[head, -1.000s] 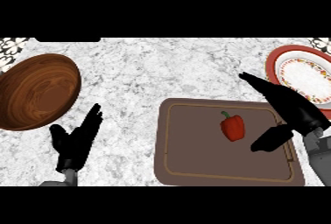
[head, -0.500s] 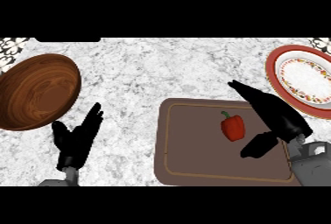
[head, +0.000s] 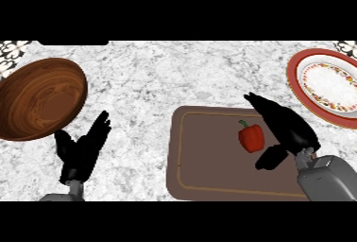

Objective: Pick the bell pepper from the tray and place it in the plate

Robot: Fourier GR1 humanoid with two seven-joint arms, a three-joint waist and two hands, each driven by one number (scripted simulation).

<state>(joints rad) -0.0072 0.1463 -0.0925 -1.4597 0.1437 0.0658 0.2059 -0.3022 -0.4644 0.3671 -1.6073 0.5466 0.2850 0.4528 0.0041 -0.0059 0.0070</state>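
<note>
Right black hand (head: 289, 130) shifted leftward over one brown rectangular tray's (head: 209, 160) right edge, fingers spread wide, holding nothing, just beside one red bell pepper (head: 251, 137) mid-tray. One red-rimmed patterned plate (head: 326, 84), marble counter's (head: 167, 75) far right corner; one round wooden bowl (head: 42, 99), left edge; left black hand (head: 80, 151) unmoved, fingers straight.

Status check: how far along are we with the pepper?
Nothing done yet: the bell pepper lies on the tray, unlifted. In hand: the right hand sits open just right of the pepper, not curled round it. Left to do: grasp, lift, carry to the plate at upper right, set down. The left hand rests open at lower left.
</note>
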